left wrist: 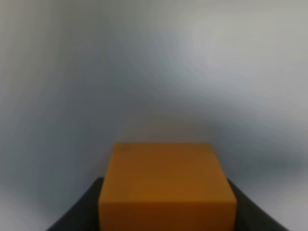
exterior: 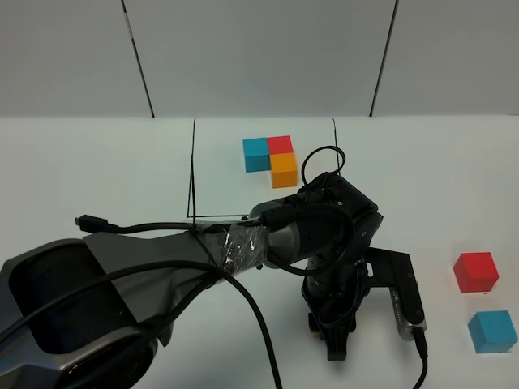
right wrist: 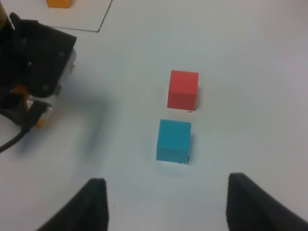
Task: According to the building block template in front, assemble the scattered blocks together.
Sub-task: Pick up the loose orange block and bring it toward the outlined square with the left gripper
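your left tool (left wrist: 166, 214) is clamped on the orange cube (left wrist: 166, 178). in the left wrist view the cube fills the gap between the two dark fingers (left wrist: 77, 216), and everything past it is a soft blur. from the high camera you see that arm reaching from the lower left across the middle of the white tabletop (exterior: 97, 162), with the tool pointing down on the near side of the template. only a sliver of orange shows beside it there, and you cannot tell whether the cube rests on the tabletop or hangs just clear of it. the template (exterior: 272, 158) sits toward the back. it is a joined l of small cubes, with blue on the left, red beside it and orange in front of the red, all inside a thin black drawn frame (exterior: 194, 166). the arm covers part of the frame's near line. your right tool (right wrist: 167, 192) has its fingers (right wrist: 94, 207) standing apart with nothing between them, above bare tabletop. just beyond it in the right wrist view lie the red cube (right wrist: 183, 89) and the light blue cube (right wrist: 173, 140), close together but not touching. in the high view these two sit on the right side, red farther back and blue nearer, both well apart from the template and clear of the left tool.
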